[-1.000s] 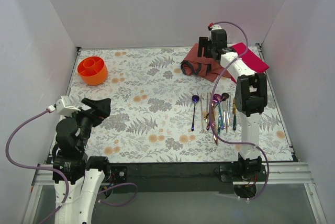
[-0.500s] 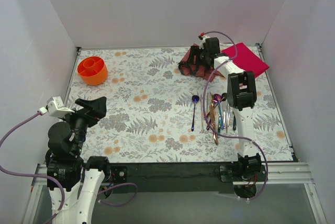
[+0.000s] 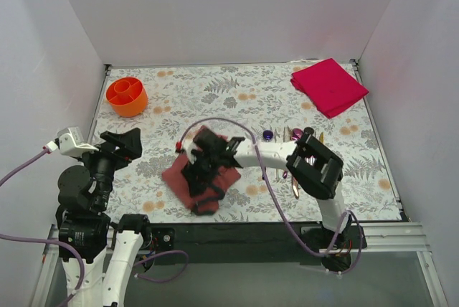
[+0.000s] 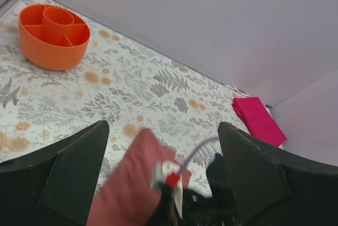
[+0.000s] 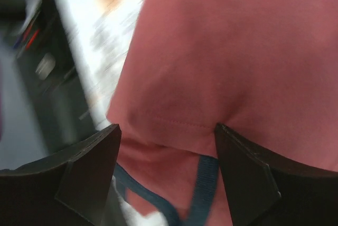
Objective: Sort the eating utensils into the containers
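The eating utensils point(image 3: 286, 135) are laid side by side well to the right of the orange container point(image 3: 127, 107) and nearer the arm bases, partly hidden by the right arm. Between them and the container, a red-brown cloth point(image 5: 211, 52) is gripped by the right gripper point(image 5: 166, 130), whose fingers are set wide with fabric filling the gap. Nearer than the container, the left gripper point(image 4: 162, 131) is spread open and nothing is held.

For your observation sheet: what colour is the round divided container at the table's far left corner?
The container is orange, clearest in the left wrist view.
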